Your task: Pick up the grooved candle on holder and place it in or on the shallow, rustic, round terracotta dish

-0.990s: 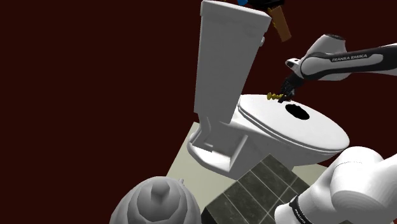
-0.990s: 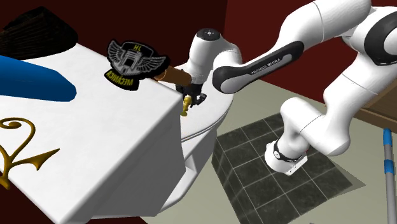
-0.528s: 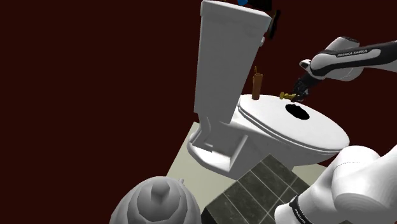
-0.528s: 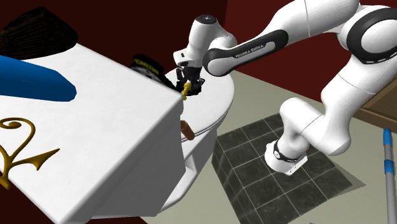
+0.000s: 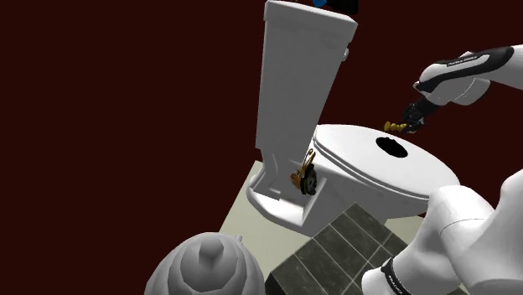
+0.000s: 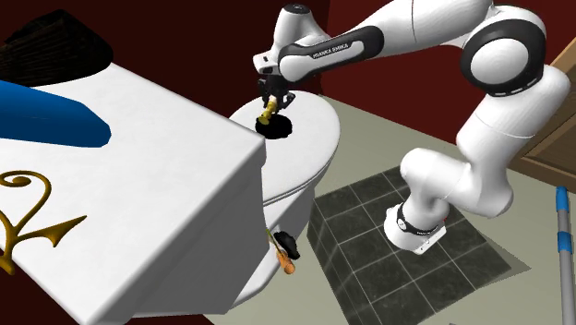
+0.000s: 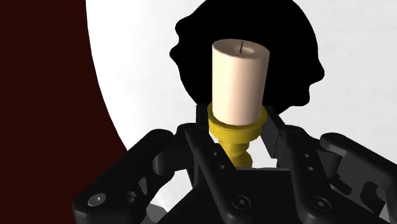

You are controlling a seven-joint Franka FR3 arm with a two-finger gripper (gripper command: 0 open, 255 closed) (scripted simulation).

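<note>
A short cream candle (image 7: 238, 79) on a grooved gold holder is clasped at the holder's stem by my gripper (image 7: 238, 124), which is shut on it. In the shoulder view the gripper (image 5: 402, 126) holds the candle (image 5: 390, 126) a little above the white toilet lid (image 5: 419, 172). A flat round dish (image 5: 392, 149), drawn black, lies on that lid just below the candle. The second exterior view has the gripper (image 6: 270, 104) and candle (image 6: 267, 114) right over the dish (image 6: 280, 129). Beyond the candle, the wrist view shows the dish (image 7: 191, 44).
A brown candle with a black emblem piece (image 5: 302, 176) lies against the toilet's side, low by the base (image 6: 286, 251). The tall tank (image 5: 297, 67) carries a blue object (image 6: 46, 115). A grey ribbed object (image 5: 205, 264) and a dark tiled mat (image 5: 344, 251) are on the floor.
The arm carried the gold-holder candle away from the tank to above the black dish. The brown candle and the black emblem piece fell from the tank top down beside the toilet.
</note>
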